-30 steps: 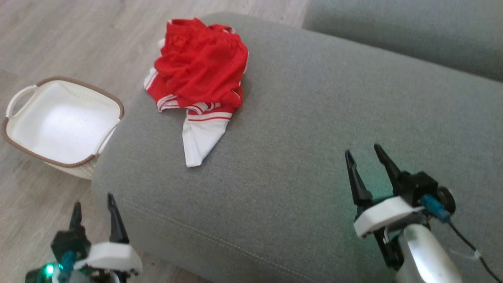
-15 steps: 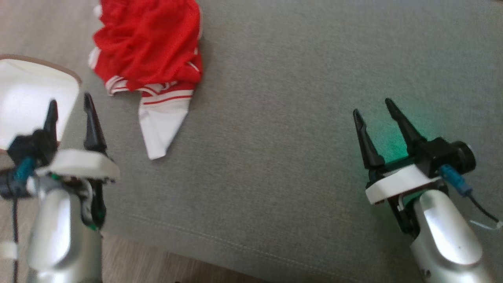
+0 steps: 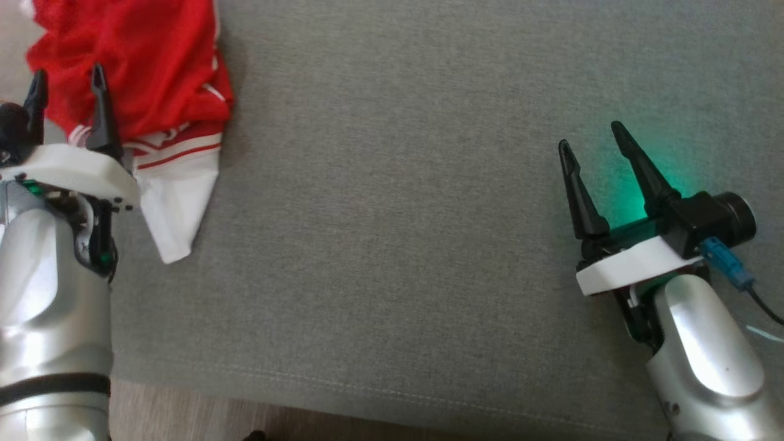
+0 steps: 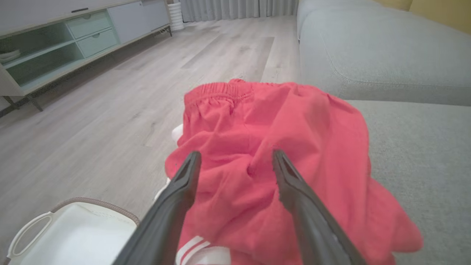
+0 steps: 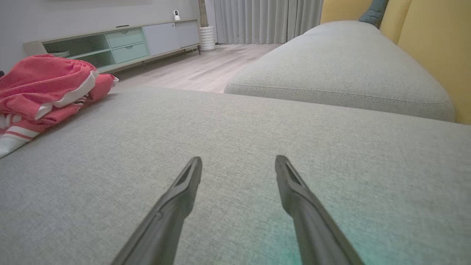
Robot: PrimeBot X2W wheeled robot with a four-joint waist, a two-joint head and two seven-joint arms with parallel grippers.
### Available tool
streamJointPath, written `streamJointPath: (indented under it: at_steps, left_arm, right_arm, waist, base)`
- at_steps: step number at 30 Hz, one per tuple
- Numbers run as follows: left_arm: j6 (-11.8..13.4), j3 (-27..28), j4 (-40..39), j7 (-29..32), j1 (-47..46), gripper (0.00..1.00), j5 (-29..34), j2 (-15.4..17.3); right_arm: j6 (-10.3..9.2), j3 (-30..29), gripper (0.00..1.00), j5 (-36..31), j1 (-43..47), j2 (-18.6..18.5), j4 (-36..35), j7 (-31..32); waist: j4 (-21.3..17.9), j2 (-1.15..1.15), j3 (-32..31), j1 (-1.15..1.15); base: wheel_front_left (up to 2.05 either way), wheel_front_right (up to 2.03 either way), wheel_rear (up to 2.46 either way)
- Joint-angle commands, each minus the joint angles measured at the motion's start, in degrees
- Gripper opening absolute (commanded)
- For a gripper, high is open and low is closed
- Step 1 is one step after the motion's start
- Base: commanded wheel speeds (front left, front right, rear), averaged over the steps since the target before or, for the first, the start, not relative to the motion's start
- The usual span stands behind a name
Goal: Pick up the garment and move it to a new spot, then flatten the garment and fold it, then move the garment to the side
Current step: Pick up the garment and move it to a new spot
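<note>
The garment [image 3: 153, 79] is a crumpled pair of red shorts with white striped trim, bunched at the left end of the grey sofa cushion [image 3: 392, 214]. A white flap of it trails toward the cushion's front. My left gripper [image 3: 66, 76] hovers open over the garment's near edge, nothing between its fingers; in the left wrist view the red cloth [image 4: 257, 147] lies just ahead of the open gripper [image 4: 235, 156]. My right gripper [image 3: 593, 133] stands open above bare cushion far to the right, with the garment [image 5: 40, 88] well off to its left and its own gripper [image 5: 238, 162] empty.
A white basket [image 4: 73, 235] with a brown rim sits on the wood floor beside the cushion's left end. A second grey cushion [image 5: 338, 70] and yellow back pillows [image 5: 434, 48] lie beyond. A low cabinet [image 4: 73, 40] stands across the floor.
The head camera has swung, so the whole scene slid left and up. My left arm reached forward to the garment's near edge. The right gripper kept its open stance over the cushion.
</note>
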Motion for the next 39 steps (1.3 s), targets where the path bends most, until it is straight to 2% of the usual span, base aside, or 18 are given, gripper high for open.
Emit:
streamJointPath:
  at_steps: [1, 8, 9, 10, 11, 15, 20, 27, 33, 39]
  left_arm:
    - [-0.01, 1.37, 0.28, -0.7, -2.43, 1.0, 0.58, 3.48]
    - [0.05, -0.1, 6.12, -0.7, -5.25, 1.0, 1.49, 3.9]
    - [0.09, -0.33, 6.9, -0.7, -5.61, 0.98, 1.64, 4.0]
    - [0.22, -0.38, 7.3, -0.7, -6.01, 0.38, 1.64, 4.06]
    - [0.36, -0.41, 7.52, -0.7, -6.32, 0.0, 1.65, 4.12]
    - [0.22, -1.3, 7.15, -0.7, -6.68, 0.0, 2.21, 4.53]
    - [-0.42, -3.18, 2.1, -0.7, -7.24, 0.0, 3.86, 6.52]
    - [-1.63, -6.96, -5.01, -0.7, -10.12, 0.0, 5.29, 7.61]
    - [-2.31, -12.08, -9.05, -0.7, -12.6, 0.0, 5.96, 5.35]
    - [-2.67, -18.07, -11.27, -0.7, -13.84, 0.0, 5.55, 0.71]
  right_arm:
    - [0.43, 0.93, 1.0, 0.35, -1.39, -0.41, -2.04, -0.62]
    - [0.43, 1.05, 1.0, 0.72, -1.59, -0.57, -1.74, -0.62]
    - [0.43, 1.18, 1.0, 0.79, -1.63, -0.55, -1.63, -0.62]
    - [0.43, 1.29, 1.0, 0.88, -1.67, -0.5, -1.51, -0.62]
    - [0.43, 1.38, 1.0, 0.97, -1.71, -0.42, -1.35, -0.62]
    - [0.43, 1.74, 1.0, 1.31, -1.55, 0.27, -0.46, -0.62]
    - [0.43, 2.07, 1.0, 1.86, -1.63, 1.41, 0.3, -0.62]
    - [0.43, 2.79, 1.0, 2.55, -1.41, 3.96, 1.07, -0.62]
    - [0.43, 3.13, 1.0, 3.26, -1.17, 5.59, 1.53, -0.62]
    - [0.43, 3.07, 1.0, 3.98, -1.13, 6.61, 1.52, -0.62]
  waist:
    - [-1.17, 0.0, 1.17, -0.01]
    - [-1.87, 0.0, 1.67, -0.01]
    - [-1.95, 0.0, 1.68, -0.01]
    - [-2.04, 0.0, 1.65, -0.01]
    - [-2.11, 0.0, 1.55, -0.01]
    - [-2.45, 0.0, 0.08, -0.01]
    - [-3.9, 0.0, -2.9, -0.01]
    - [-8.86, 0.0, -7.49, -0.01]
    - [-15.94, 0.0, -9.77, -0.01]
    - [-23.83, 0.0, -10.57, -0.01]
  base:
    - [0.0, 0.0, 0.0]
    - [0.0, 0.0, 0.0]
    - [0.0, 0.0, 0.0]
    - [0.0, 0.0, 0.0]
    - [0.0, 0.0, 0.0]
    - [0.0, 0.0, 0.0]
    - [0.0, 0.0, 0.0]
    - [0.0, 0.0, 0.0]
    - [0.0, 0.0, 0.0]
    - [0.0, 0.0, 0.0]
